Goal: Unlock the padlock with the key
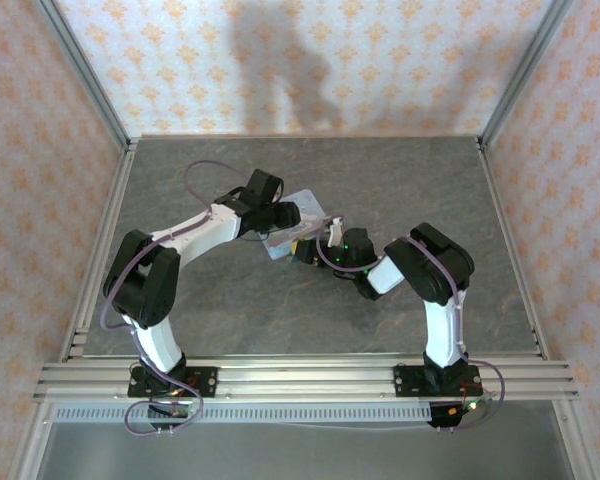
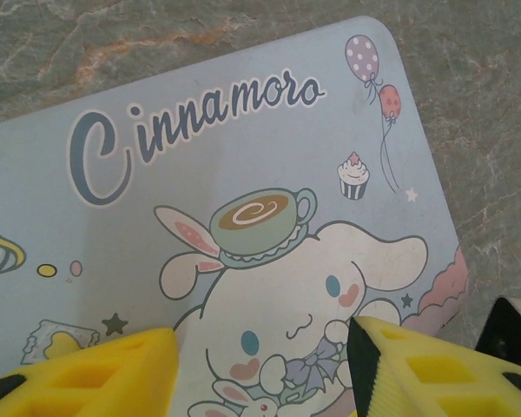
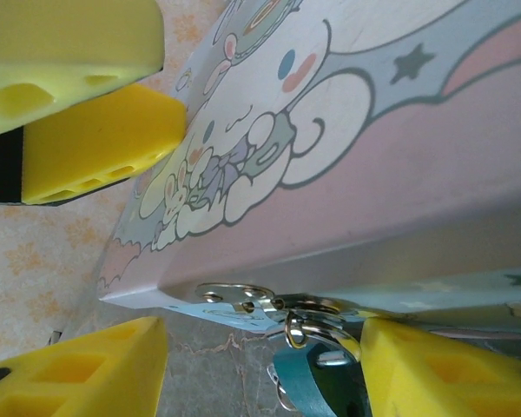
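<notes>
The teal padlock (image 3: 317,382) hangs by its thin metal shackle (image 3: 297,330) from the silver hasp (image 3: 243,295) on the front of the pale blue cartoon tin (image 3: 373,174). My right gripper (image 3: 260,373) is open at the hasp. The padlock sits between its yellow fingers (image 3: 78,373), close against the right one. My left gripper (image 2: 260,373) is open just above the tin's lid (image 2: 243,130), its fingers (image 2: 95,373) spread over the printed rabbit. A thin metal loop (image 3: 282,395) shows beside the padlock. I cannot make out the key.
In the top view both grippers, left (image 1: 290,215) and right (image 1: 318,245), meet at the tin (image 1: 305,203) in the middle of the grey stone table (image 1: 230,310). Metal frame posts (image 1: 90,90) and patterned walls enclose it.
</notes>
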